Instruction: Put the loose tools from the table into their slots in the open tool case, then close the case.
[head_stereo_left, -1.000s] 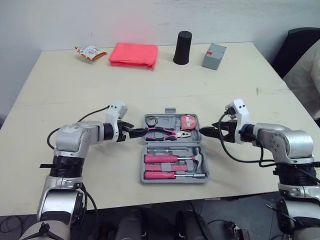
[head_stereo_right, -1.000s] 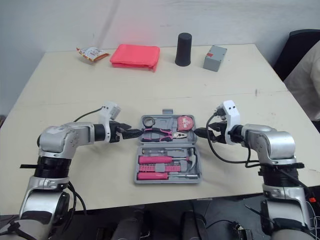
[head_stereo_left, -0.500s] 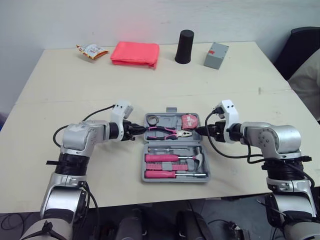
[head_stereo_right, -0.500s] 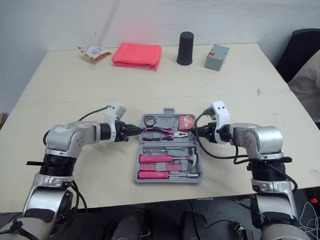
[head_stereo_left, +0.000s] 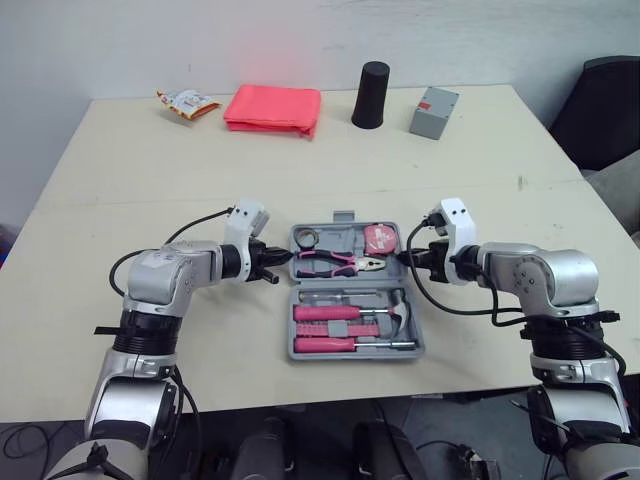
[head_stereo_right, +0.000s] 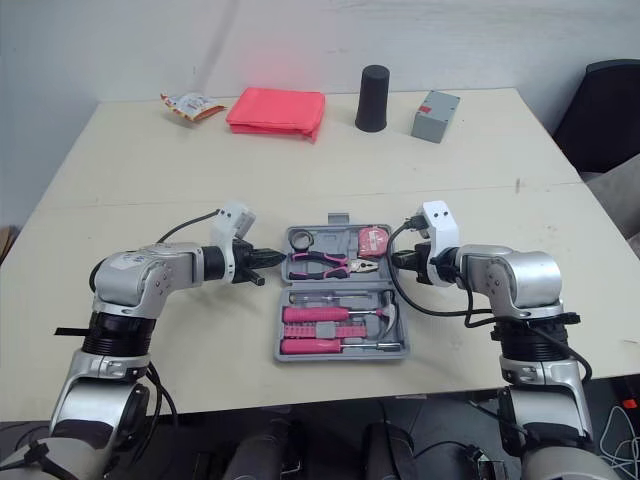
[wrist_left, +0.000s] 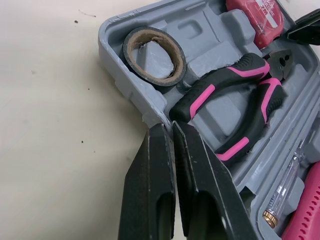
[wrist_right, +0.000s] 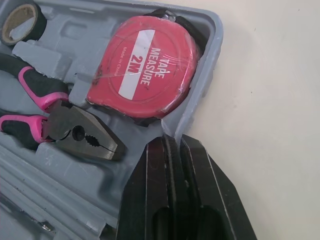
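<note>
The grey tool case lies open flat between my arms. Its far half holds a roll of tape, pink-handled pliers and a red tape measure. The near half holds a hammer and pink screwdrivers. My left gripper is shut with its tips at the left rim of the far half, beside the tape roll. At the right rim, just by the tape measure, my right gripper is shut in the same way. The thin rim meets both pairs of tips.
Along the table's far edge lie a snack packet, a folded red cloth, a black cup and a small grey box. A black chair stands off the table's right side.
Both grippers have gone from wide open to shut. The right gripper stays at the case's right rim; the left stays at the left rim.
</note>
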